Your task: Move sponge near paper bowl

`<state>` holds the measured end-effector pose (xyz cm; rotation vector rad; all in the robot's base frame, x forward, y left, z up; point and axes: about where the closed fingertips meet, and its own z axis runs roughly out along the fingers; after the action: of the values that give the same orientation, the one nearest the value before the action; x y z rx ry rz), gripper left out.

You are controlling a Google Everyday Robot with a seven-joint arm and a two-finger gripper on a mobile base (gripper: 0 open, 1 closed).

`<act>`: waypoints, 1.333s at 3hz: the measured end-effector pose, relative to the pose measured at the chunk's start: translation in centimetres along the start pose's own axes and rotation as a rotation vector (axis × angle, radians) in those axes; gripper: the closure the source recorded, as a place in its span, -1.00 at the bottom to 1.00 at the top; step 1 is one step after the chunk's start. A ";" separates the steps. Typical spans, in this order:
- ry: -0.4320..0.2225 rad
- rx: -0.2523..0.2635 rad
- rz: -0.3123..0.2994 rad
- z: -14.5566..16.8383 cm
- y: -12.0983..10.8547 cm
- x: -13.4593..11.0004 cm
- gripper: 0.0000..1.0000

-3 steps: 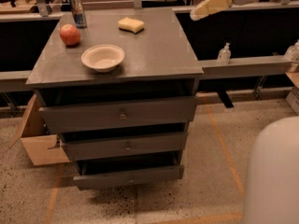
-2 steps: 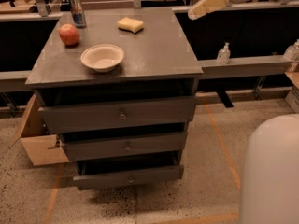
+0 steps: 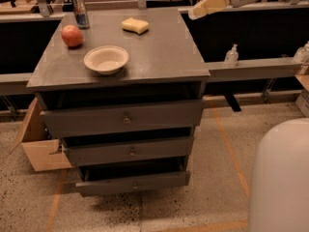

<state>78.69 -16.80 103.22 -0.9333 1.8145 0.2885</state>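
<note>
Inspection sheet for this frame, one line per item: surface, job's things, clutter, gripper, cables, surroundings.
Surface: grey cabinet top; three drawers below, pulled partly out.
Job's things: sponge near the back edge; paper bowl upright nearer the front, apart from it.
Clutter: red apple left of the bowl; drink can at the back left.
Gripper: gripper in the air past the back right corner, away from the sponge.
Cables: nothing seen.
Surroundings: cardboard box on the floor, left; bottle on the ledge, right; white robot body, lower right.
</note>
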 end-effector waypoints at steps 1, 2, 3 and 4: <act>-0.064 0.033 0.072 3.7 -0.2 -0.4 -1.00; -0.103 0.050 0.126 6.3 -0.2 -0.6 -1.00; -0.139 0.057 0.203 8.7 -0.1 -0.3 -1.00; -0.141 0.064 0.288 12.3 0.1 0.3 -1.00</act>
<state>86.96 -9.74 97.48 -0.5903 1.8143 0.4609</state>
